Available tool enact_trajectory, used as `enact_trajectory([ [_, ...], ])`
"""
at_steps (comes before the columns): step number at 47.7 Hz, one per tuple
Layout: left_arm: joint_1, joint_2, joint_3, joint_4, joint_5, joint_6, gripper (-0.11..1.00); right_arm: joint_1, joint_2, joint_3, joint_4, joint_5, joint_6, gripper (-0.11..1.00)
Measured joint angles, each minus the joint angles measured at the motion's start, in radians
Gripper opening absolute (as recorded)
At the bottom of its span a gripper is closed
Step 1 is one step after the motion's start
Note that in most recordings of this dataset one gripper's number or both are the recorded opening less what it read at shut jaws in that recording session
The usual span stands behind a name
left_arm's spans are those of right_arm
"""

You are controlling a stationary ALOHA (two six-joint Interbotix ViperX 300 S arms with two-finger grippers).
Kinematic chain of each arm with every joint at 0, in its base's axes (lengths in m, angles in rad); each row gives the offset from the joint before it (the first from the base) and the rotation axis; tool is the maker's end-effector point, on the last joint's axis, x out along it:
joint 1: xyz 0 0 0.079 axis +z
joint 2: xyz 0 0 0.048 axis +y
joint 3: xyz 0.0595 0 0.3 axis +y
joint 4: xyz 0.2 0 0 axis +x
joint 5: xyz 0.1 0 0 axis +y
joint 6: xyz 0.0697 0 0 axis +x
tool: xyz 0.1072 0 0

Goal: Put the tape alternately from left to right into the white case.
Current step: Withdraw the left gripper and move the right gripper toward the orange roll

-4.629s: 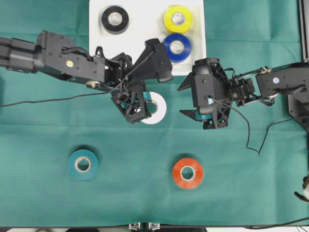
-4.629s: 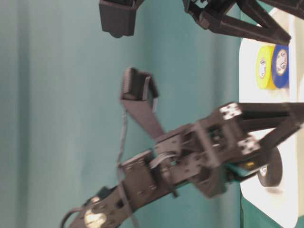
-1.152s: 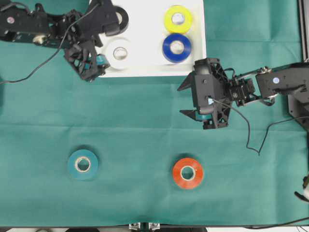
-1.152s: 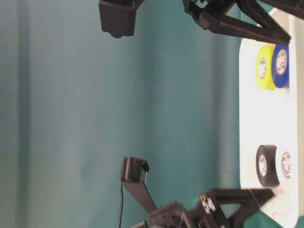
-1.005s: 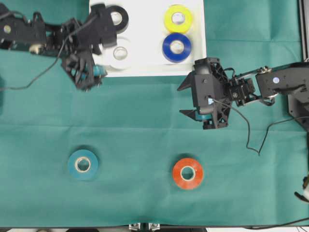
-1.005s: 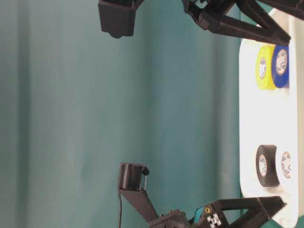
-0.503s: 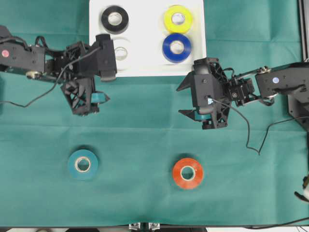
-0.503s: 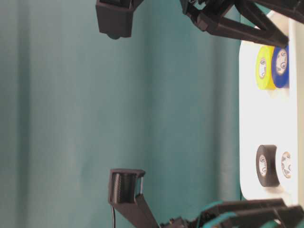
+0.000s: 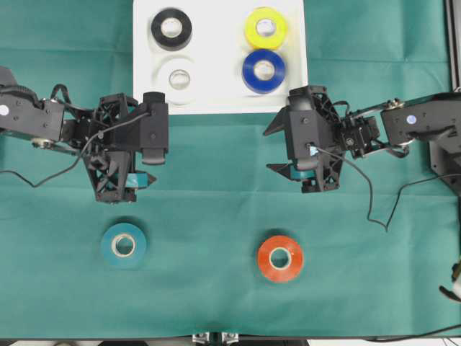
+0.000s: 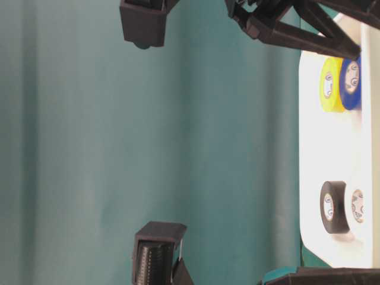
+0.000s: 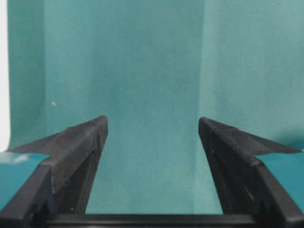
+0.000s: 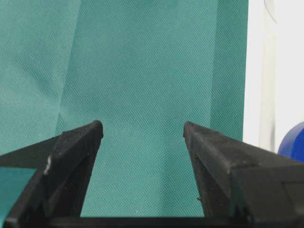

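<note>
The white case [image 9: 216, 90] lies at the far middle and holds black [image 9: 171, 29], white [image 9: 178, 75], yellow [image 9: 266, 27] and blue [image 9: 263, 70] tape rolls. On the green cloth near me lie a teal roll [image 9: 124, 245] and an orange-red roll [image 9: 280, 258]. My left gripper [image 9: 153, 164] hangs open and empty over bare cloth, between the case and the teal roll; its wrist view [image 11: 152, 121] shows only cloth between the fingers. To the right of the case's near corner my right gripper [image 9: 269, 151] is open and empty [image 12: 141, 124], with the blue roll [image 12: 293, 142] beyond it in the case.
Green cloth covers the whole table. A black cable [image 9: 371, 209] loops on the cloth under the right arm. A metal rail [image 9: 452, 43] runs along the far right edge. The table-level view shows the case [image 10: 329, 148] edge-on with its rolls standing in two pairs.
My left gripper has pulled back from the case's left side toward the near side, empty, leaving the white roll in the case beside the black one. The right arm has stayed put.
</note>
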Motion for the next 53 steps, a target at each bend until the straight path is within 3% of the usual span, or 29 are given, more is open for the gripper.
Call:
enact_trajectory([
  [26, 0.000, 0.000, 0.014, 0.000, -0.037, 0.000, 0.92, 0.034, 0.000, -0.003, 0.002, -0.002, 0.031, 0.75],
  [53, 0.000, 0.000, 0.015, -0.002, -0.057, 0.000, 0.92, 0.204, 0.000, -0.012, 0.002, 0.055, 0.218, 0.75],
])
